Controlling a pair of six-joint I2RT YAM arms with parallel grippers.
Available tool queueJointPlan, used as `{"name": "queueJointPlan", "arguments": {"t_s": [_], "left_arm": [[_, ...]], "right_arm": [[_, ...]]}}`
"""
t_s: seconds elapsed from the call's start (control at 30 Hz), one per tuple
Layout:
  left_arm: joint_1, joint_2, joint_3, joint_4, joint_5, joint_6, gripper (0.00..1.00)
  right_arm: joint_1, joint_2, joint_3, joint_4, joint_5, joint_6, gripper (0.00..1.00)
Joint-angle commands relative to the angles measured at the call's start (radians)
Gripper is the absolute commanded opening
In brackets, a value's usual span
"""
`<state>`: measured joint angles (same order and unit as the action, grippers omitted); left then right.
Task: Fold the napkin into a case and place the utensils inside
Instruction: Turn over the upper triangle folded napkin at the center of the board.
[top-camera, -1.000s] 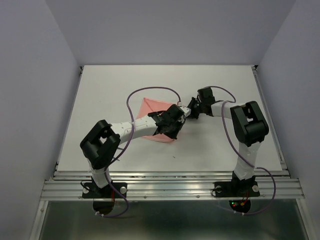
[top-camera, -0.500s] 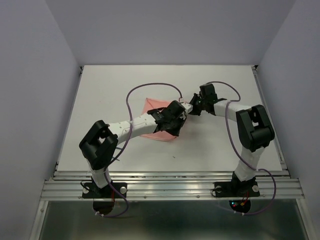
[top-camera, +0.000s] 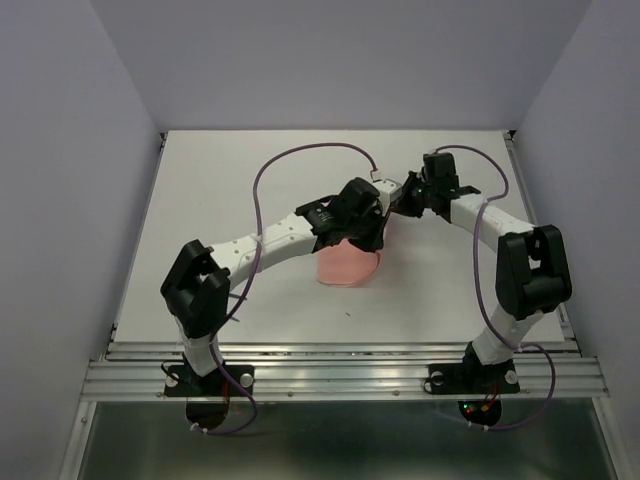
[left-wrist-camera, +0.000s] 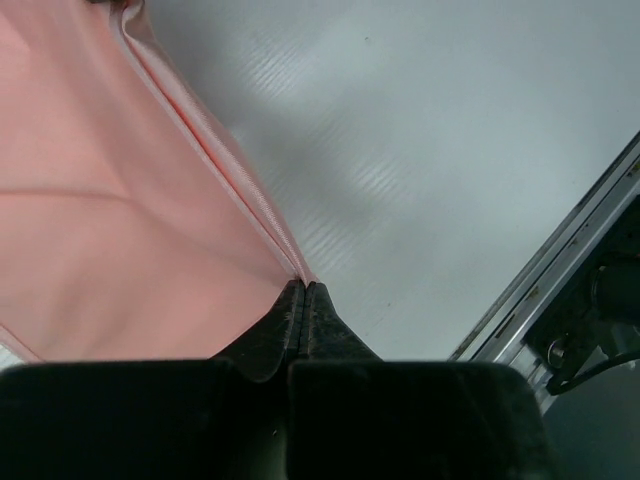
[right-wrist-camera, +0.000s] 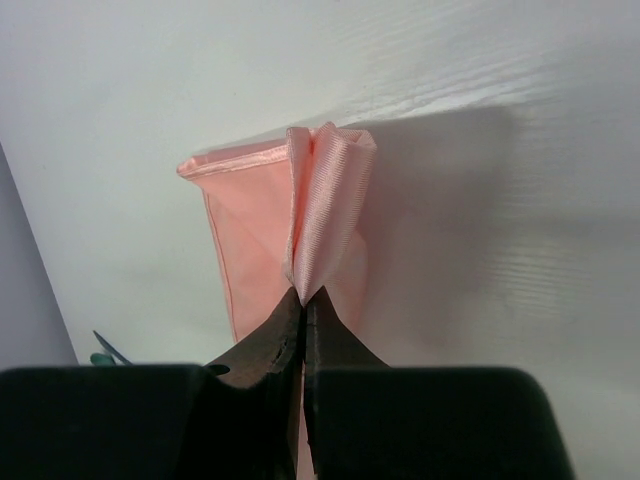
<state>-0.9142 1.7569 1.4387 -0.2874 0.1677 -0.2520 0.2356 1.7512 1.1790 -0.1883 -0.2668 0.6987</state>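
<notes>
The salmon-pink napkin (top-camera: 348, 262) hangs lifted off the white table, held between both grippers near the table's middle. My left gripper (top-camera: 366, 222) is shut on its hemmed edge, seen in the left wrist view (left-wrist-camera: 303, 287), with the cloth (left-wrist-camera: 110, 220) spreading up and left. My right gripper (top-camera: 398, 203) is shut on a bunched corner of the napkin (right-wrist-camera: 325, 200), seen in the right wrist view (right-wrist-camera: 303, 293). A bit of a teal-green utensil (right-wrist-camera: 103, 352) shows at the lower left of the right wrist view; the utensils are hidden in the top view.
Purple cables (top-camera: 300, 160) loop over the table behind the arms. The table's metal front rail (top-camera: 340, 375) runs along the near edge and shows in the left wrist view (left-wrist-camera: 560, 270). Grey walls enclose the table on three sides.
Both grippers have moved right and up with the napkin. The cloth has come off the table and now hangs folded below the left gripper, no longer spread flat at the left.
</notes>
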Motion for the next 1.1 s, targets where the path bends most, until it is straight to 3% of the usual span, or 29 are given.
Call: {"name": "queueJointPlan", "arguments": {"t_s": [0.0, 0.73, 1.07], "left_arm": [[-0.003, 0.030, 0.054, 0.031, 0.069, -0.023, 0.00], [-0.020, 0.044, 0.091, 0.039, 0.087, 0.000, 0.00], [-0.072, 0.082, 0.222, 0.039, 0.089, -0.023, 0.00]], "right_arm": [[-0.042, -0.090, 0.030, -0.036, 0.072, -0.070, 0.01], [-0.053, -0.354, -0.010, -0.109, 0.244, -0.091, 0.01], [-0.081, -0.420, 0.062, -0.232, 0.350, -0.203, 0.01]]}}
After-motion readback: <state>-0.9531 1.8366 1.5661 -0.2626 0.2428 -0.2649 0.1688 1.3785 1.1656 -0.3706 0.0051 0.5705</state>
